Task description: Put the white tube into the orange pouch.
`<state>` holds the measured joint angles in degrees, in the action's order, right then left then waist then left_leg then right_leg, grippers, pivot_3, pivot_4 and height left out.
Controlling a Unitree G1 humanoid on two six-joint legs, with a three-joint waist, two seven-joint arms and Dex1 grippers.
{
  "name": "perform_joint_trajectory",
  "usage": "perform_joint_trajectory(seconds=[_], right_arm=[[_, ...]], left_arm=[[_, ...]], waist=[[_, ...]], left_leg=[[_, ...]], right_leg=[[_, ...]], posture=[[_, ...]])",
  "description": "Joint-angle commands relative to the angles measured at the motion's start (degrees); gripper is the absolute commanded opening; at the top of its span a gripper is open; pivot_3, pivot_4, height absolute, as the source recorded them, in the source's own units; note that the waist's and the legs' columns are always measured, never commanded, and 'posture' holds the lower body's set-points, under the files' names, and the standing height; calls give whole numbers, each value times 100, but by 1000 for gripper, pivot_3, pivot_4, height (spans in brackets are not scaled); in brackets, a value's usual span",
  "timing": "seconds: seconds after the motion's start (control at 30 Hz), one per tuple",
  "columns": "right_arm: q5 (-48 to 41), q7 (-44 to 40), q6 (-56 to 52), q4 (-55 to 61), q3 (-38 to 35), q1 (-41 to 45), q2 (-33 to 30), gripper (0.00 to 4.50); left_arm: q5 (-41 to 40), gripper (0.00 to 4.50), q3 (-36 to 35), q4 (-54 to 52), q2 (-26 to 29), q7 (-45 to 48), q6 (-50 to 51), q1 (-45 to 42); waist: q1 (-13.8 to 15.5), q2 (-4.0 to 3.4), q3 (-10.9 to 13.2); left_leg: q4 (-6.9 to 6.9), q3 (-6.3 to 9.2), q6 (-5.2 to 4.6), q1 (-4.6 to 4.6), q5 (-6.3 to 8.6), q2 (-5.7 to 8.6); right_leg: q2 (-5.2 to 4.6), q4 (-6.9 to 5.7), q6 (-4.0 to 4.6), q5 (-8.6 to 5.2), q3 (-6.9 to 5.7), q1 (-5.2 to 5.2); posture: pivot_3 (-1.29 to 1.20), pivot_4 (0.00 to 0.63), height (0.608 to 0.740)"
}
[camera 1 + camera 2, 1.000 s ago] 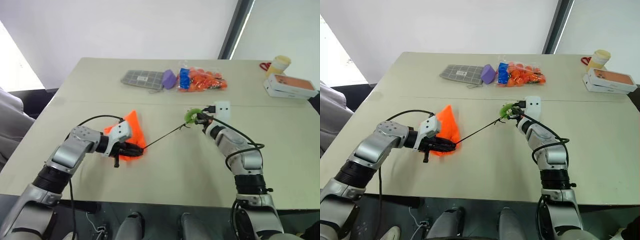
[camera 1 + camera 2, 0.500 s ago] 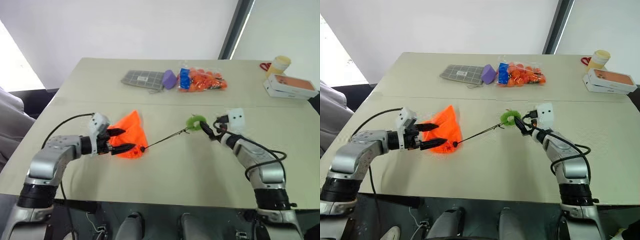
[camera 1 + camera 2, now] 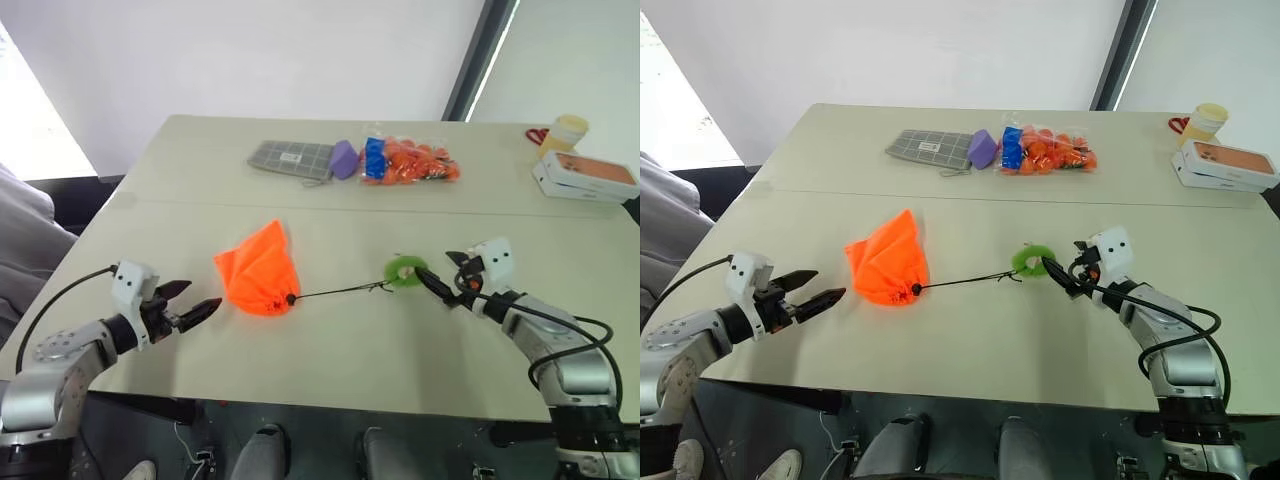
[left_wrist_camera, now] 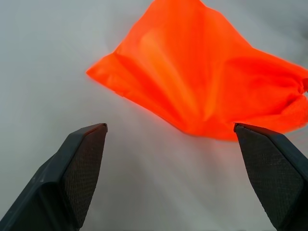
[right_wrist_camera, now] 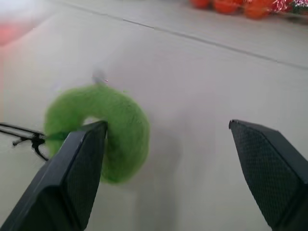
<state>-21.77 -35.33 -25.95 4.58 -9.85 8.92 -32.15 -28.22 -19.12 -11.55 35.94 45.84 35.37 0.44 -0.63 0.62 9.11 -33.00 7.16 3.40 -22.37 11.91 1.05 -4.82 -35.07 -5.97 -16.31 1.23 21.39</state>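
Beige table (image 3: pixel 330 350) under our arms, one orange pouch (image 3: pixel 258 283) just ahead of our open left gripper (image 3: pixel 190 306), one green ring (image 3: pixel 405 270) beside our open right gripper (image 3: pixel 447 276), two grippers empty

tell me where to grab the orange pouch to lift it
Probably the gathered neck of the orange pouch, where the black cord comes out. The fabric is bunched into a narrow bundle there, while the rest fans out flat on the table. Come from above with the fingers straddling the neck across the cord's line.
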Motion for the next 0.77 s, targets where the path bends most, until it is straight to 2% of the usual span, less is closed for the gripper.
perform_joint_trajectory(seconds=[0.03, 0.33, 0.43, 0.63, 0.77], right_arm=[[-319, -597, -74, 514, 16, -166, -245, 4175], [-808, -658, -274, 868, -257, -302, -95, 4175], [-1004, -683, -98, 897, -592, -457, -34, 4175], [-981, -826, 141, 749, -766, -632, -100, 4175], [-702, -902, 376, 663, -570, -691, -135, 4175]], left_arm=[[-91, 4500, -19, -169, 11, -65, -124, -85], [-147, 4500, -112, -112, -82, -184, -201, -125], [129, 4500, -143, -113, -116, -336, -561, 179], [192, 4500, -129, -47, -231, -452, -895, 566], [278, 4500, -92, 46, -273, -480, -1167, 630]], waist=[[0, -1, 0], [0, 1, 0], [3, 0, 0], [-1, -2, -1], [1, -3, -1]], left_leg=[[0, 0, 0, 0, 0, 0], [1, -1, 1, -2, 0, -2], [2, -1, 12, -3, 8, -2], [4, -7, 13, -5, 12, -1], [4, -12, 15, -7, 15, -20]], right_leg=[[0, 0, 0, 0, 0, 0], [2, 4, 0, 0, 0, 4], [-13, 15, 0, -1, 0, 4], [-21, 50, 2, 1, -1, 4], [-25, 75, 8, 5, -4, 0]], posture=[[0, 150, 724], [0, 150, 724], [0, 150, 724], [0, 150, 724], [0, 150, 724]])
